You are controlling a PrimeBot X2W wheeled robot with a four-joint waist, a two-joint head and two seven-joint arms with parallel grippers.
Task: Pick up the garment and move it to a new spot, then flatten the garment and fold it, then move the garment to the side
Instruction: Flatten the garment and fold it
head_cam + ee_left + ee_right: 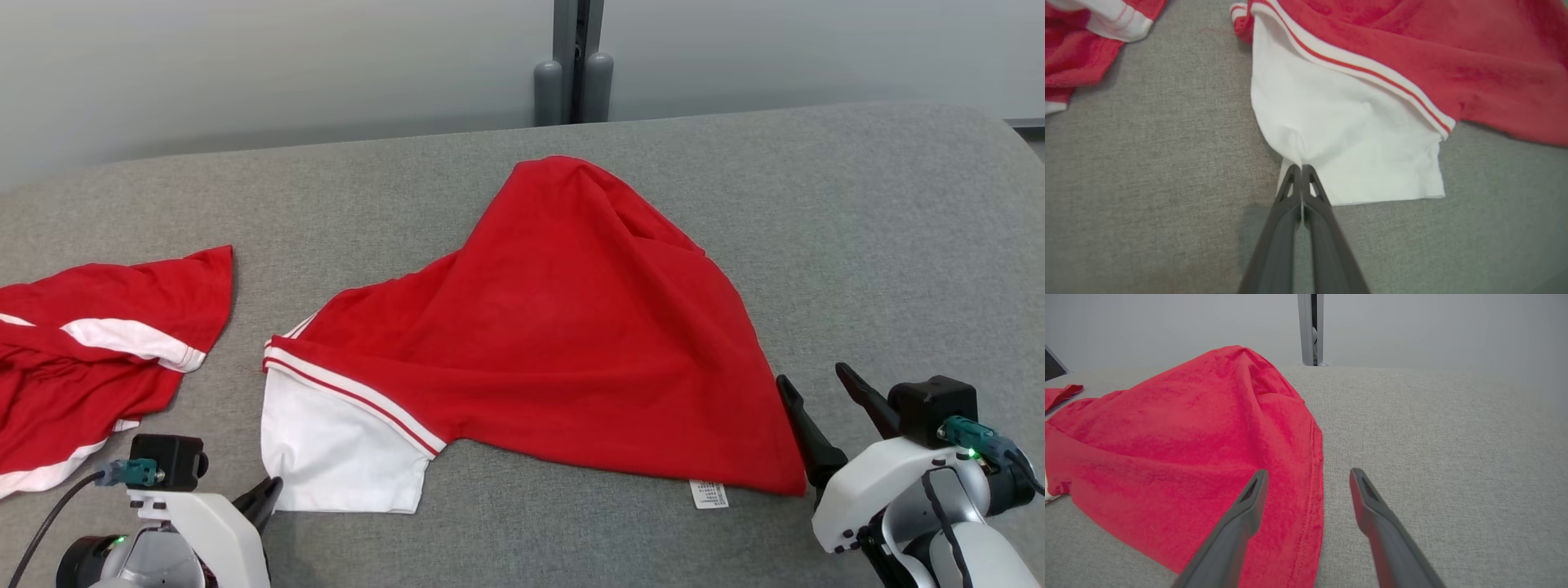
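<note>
The left hand [1301, 168] is fully closed, its two fingers pressed together on a pinch of the white sleeve [1351, 134] at the sleeve's near corner. The cloth puckers up into the fingertips there. Beyond the fingertips and off to their right, the rest of the garment [555, 327] spreads in a red, rumpled heap across the grey worktop [898, 245]. Ahead and to this hand's left lies a second red garment [82, 351] with white bands, apart from the held one.

The right hand [1309, 473] is wide open and holds nothing. Its left finger is over the garment's stitched red hem and its right finger over bare worktop; whether either touches cannot be told. A small white care label [709, 493] pokes out from the hem just to this hand's left.
</note>
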